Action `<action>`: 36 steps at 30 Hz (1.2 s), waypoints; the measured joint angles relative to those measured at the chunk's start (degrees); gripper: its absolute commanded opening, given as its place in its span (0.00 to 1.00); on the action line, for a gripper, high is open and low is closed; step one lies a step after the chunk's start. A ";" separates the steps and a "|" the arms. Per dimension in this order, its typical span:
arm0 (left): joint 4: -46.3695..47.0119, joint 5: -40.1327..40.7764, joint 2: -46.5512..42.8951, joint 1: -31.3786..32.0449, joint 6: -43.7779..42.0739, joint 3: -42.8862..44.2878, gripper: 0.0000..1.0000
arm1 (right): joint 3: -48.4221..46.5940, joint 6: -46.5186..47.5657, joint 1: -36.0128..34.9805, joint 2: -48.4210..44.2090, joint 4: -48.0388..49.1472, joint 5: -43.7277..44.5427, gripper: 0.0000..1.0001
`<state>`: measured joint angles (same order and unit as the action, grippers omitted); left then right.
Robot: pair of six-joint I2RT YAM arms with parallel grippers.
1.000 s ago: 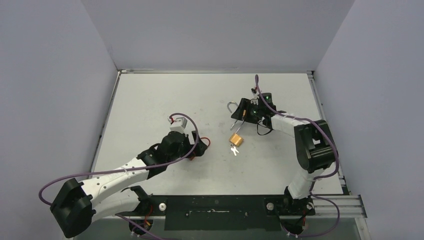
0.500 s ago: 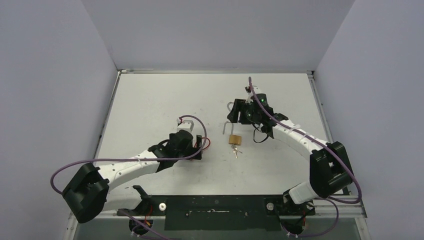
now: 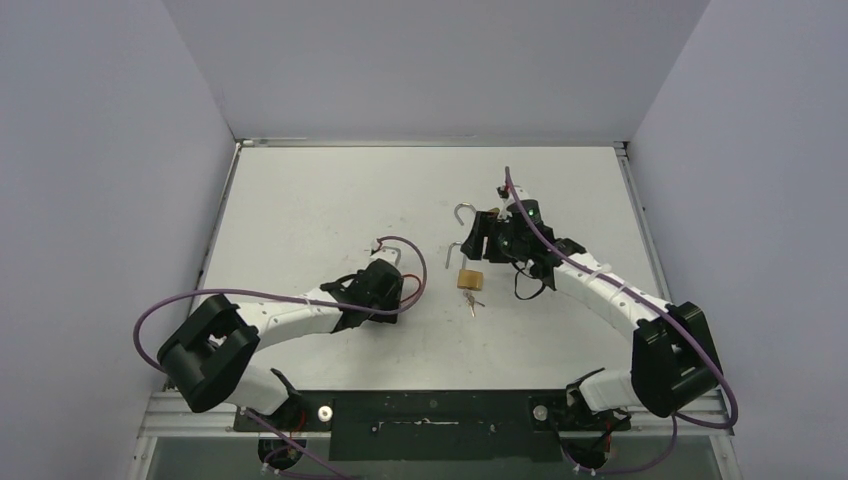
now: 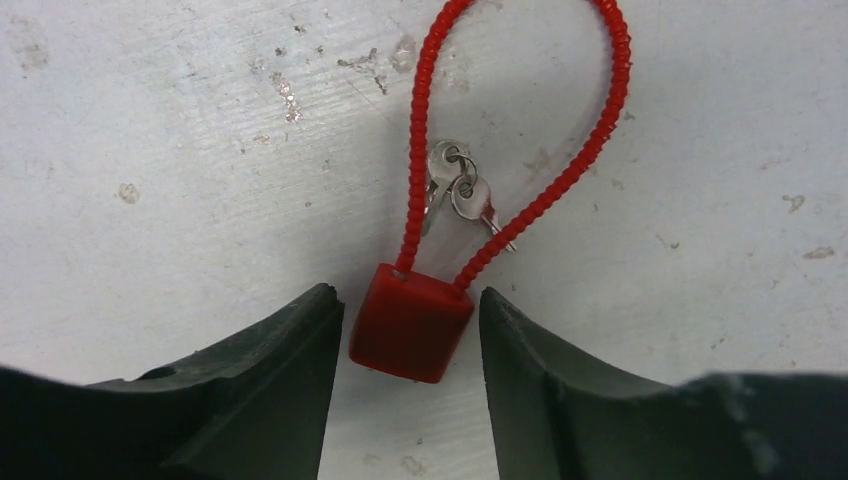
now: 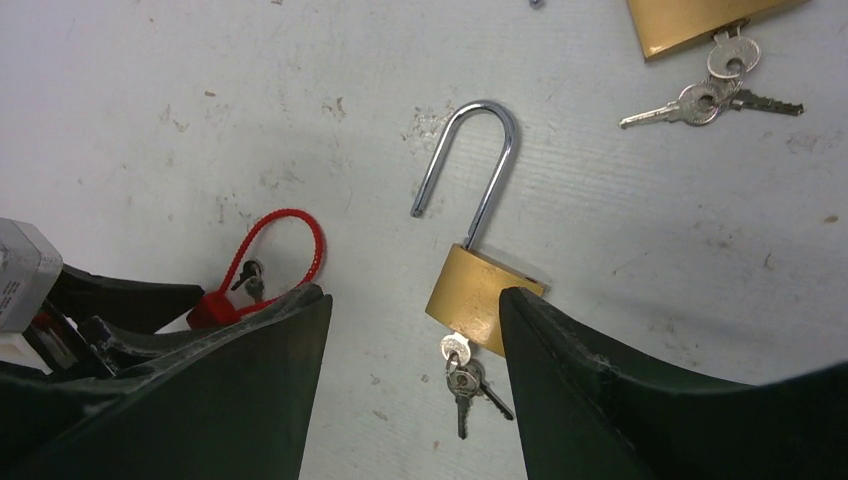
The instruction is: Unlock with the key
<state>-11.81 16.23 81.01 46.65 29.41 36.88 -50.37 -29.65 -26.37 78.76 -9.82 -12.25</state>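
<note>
A brass padlock (image 5: 480, 295) lies flat on the table with its silver shackle (image 5: 478, 165) swung open and a key (image 5: 455, 350) in its base, spare keys hanging from it. It also shows in the top view (image 3: 470, 278). My right gripper (image 5: 415, 295) is open and hovers above it, with the body just inside the right finger. In the top view the right gripper (image 3: 486, 238) is just behind the padlock. My left gripper (image 4: 410, 300) is open, with its jaws on either side of a red cable lock's body (image 4: 410, 320), not pressing it.
A second brass padlock (image 5: 700, 20) with keys (image 5: 710, 95) lies near the first; its open shackle (image 3: 463, 210) shows in the top view. Small keys (image 4: 455, 185) lie inside the red cable loop (image 4: 610, 100). Walls enclose the table (image 3: 300, 200) on three sides.
My left gripper has moved down to the red cable lock. My right arm has swung its elbow out to the right, with its gripper staying over the brass padlock, which has straightened.
</note>
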 measured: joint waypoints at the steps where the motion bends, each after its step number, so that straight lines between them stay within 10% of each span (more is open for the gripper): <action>1: -0.02 0.26 0.55 0.02 -0.24 0.24 0.36 | 0.39 -0.24 -0.04 0.00 -0.07 -0.11 0.62; 8: -0.09 2.51 2.03 0.11 0.07 1.53 0.07 | 1.77 -1.73 -1.29 -0.09 -0.44 -0.61 0.62; 36: -9.25 5.73 -15.37 -18.25 18.14 -8.79 0.06 | -18.88 -1.16 -33.07 29.53 -6.25 15.96 0.45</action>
<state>-21.06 21.96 65.65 28.40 47.55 28.10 -69.25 -30.81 -59.44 108.29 -16.08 3.70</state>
